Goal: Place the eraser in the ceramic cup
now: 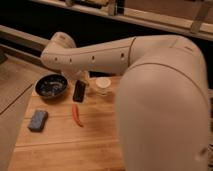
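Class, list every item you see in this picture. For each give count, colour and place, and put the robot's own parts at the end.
bowl: one, dark, shallow, back left of the table
eraser: one, black, just under the claw, between bowl and ceramic cup
ceramic cup: one, white, right of the eraser
chili-like thing: one, red-orange, in front of the eraser
block: one, blue, front left
table: one, light wood, under all of these
arm: one, white, reaching from the right to the back left
claw: one, pale, below the arm's end, shut on the eraser
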Controlling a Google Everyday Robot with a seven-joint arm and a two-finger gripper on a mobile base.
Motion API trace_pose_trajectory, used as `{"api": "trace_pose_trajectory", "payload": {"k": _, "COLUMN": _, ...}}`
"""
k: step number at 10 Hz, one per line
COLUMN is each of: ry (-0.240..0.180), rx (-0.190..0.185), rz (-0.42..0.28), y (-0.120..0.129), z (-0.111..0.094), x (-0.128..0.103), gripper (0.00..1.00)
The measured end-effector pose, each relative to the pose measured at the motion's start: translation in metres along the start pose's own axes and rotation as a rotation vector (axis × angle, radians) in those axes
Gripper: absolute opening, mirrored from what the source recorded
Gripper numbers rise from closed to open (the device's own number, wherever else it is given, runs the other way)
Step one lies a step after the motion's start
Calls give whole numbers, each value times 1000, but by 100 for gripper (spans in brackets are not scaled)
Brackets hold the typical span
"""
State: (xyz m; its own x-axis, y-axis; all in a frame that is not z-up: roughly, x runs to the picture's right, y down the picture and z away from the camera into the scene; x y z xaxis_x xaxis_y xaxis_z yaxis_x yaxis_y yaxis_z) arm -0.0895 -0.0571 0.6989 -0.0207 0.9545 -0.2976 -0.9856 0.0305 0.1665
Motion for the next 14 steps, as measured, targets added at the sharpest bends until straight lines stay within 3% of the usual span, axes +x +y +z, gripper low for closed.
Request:
{"api": "trace_pose_trajectory", "payload": {"k": 2, "ry": -21, "rx": 59, "rz": 91, "y": -51, "z": -21, "x": -11, "gripper": 10}}
{"api": "trace_pose_trajectory", "payload": {"k": 4, "ry": -23, "rx": 45, "rz": 82, "y": -43, "z": -22, "x": -10, "gripper": 10}}
{"api": "trace_pose_trajectory", "payload": {"k": 7, "ry": -37, "rx": 64, "rz": 118, "y": -55, "z": -20, "x": -21, "gripper": 10}}
{"api": "trace_pose_trajectory", "payload": {"k": 9, "ry": -93, "rx": 151, "rz": 224, "y": -116, "z": -22, "x": -59, "gripper": 10}}
{"api": "trace_pose_trajectory", "payload": {"k": 11, "ry": -136, "rx": 216, "rz": 294, "y": -156, "z": -22, "x": -87, "gripper": 10}}
{"api": "trace_pose_trajectory", "payload": {"k": 13, "ry": -154, "rx": 255, "rz": 323, "y": -175, "z": -20, "x": -101, "gripper": 10}}
{"api": "trace_pose_trajectory", "payload": {"k": 14, "ry": -173, "rx": 258, "rz": 316, "y": -173, "z": -16, "x": -110, "gripper": 10}}
